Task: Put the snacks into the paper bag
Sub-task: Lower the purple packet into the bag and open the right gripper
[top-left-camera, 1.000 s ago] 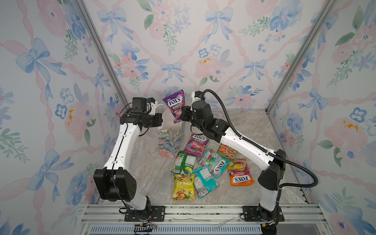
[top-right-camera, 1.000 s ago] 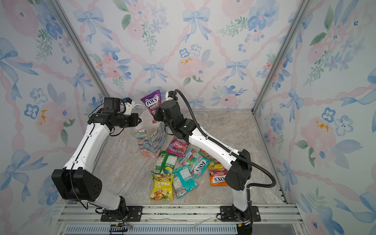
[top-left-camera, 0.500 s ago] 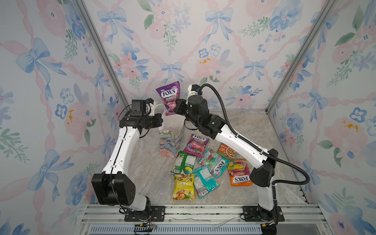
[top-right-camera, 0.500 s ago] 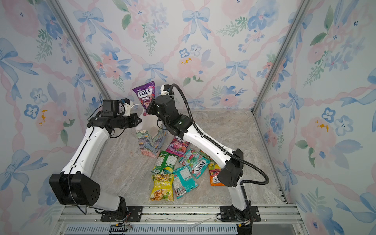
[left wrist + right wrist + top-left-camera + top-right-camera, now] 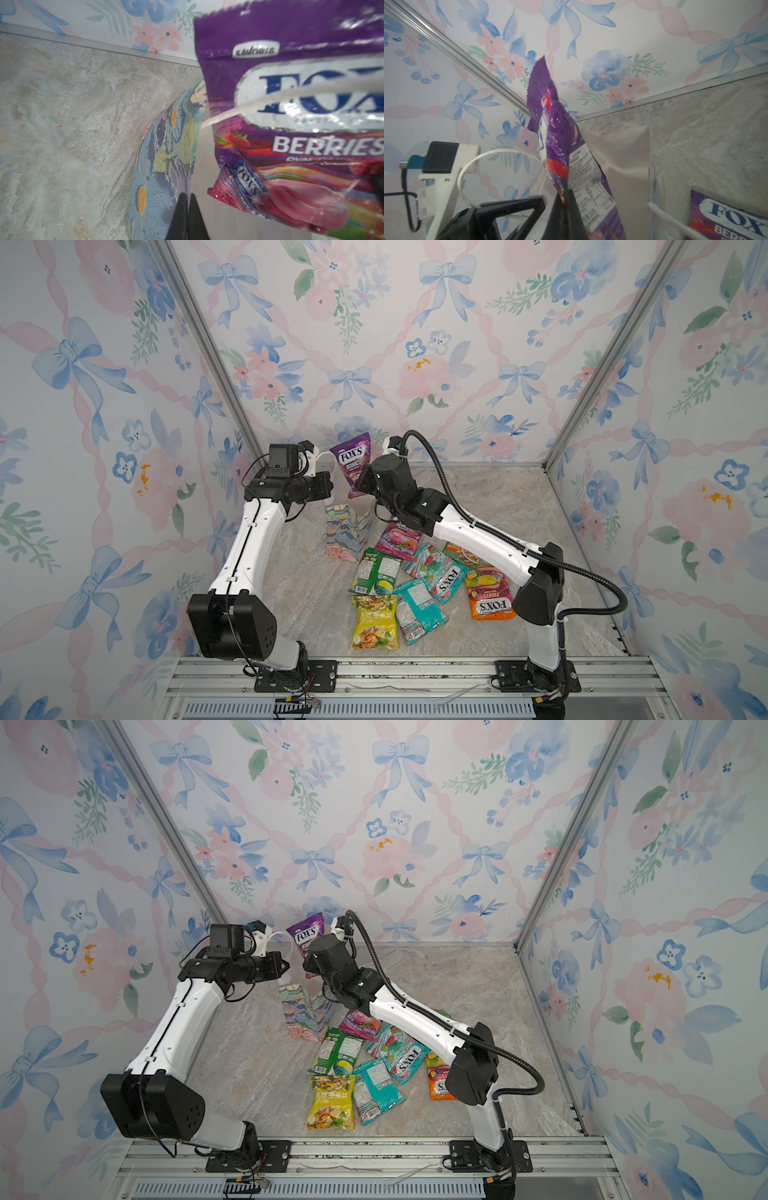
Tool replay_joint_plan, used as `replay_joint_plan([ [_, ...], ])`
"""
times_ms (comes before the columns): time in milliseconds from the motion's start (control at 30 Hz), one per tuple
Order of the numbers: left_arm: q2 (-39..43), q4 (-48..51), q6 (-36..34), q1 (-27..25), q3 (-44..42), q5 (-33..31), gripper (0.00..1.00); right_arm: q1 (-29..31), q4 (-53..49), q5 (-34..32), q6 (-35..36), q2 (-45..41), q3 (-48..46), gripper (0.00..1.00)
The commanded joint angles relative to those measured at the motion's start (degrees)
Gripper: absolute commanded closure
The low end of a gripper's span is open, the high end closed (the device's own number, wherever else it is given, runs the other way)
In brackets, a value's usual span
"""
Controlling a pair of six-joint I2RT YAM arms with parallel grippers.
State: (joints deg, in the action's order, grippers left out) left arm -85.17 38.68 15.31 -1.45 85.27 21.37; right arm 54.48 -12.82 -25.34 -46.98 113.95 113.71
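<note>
The paper bag (image 5: 347, 533) (image 5: 305, 1013) stands upright at the back of the table, flower-printed outside (image 5: 158, 166) and white inside (image 5: 623, 149). My left gripper (image 5: 188, 197) (image 5: 328, 489) is shut on its rim and holds the mouth apart. My right gripper (image 5: 566, 199) is shut on the lower edge of a purple FOX'S berries packet (image 5: 352, 460) (image 5: 306, 936) (image 5: 291, 124). That packet hangs upright just above the bag's mouth. Several other snacks lie flat in front of the bag, among them a yellow chip pack (image 5: 375, 622) and an orange FOX'S pack (image 5: 490, 597).
A white cord handle (image 5: 471, 166) of the bag loops up beside the left wrist. A second purple packet (image 5: 399, 537) lies against the bag's right foot. The back wall (image 5: 374, 364) is close behind both grippers.
My right gripper swung the purple packet up and to the left, then brought it down nearer the bag's mouth. The left arm and the bag have hardly moved.
</note>
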Motion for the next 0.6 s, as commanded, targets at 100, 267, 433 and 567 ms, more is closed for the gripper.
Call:
replay_joint_plan([
  [100,1.2,-0.7,-0.3,0.2,-0.9,-0.5,1.0,-0.1,2.9,-2.4,-1.4,-6.5,-4.6,1.0],
  [267,0.9,-0.7,-0.5,0.4,-1.3,-0.6,1.0,-0.2,3.7,-3.2,-1.9,-8.5,-8.0,1.0],
  [433,1.0,-0.7,-0.5,0.4,-1.1,-0.5,1.0,-0.6,3.2,-3.2,-2.7,-9.1,-9.6,1.0],
  [567,0.9,-0.7,-0.5,0.5,-1.2,-0.3,1.0,-0.7,2.6,-2.4,-3.9,-8.8,-10.2,1.0],
])
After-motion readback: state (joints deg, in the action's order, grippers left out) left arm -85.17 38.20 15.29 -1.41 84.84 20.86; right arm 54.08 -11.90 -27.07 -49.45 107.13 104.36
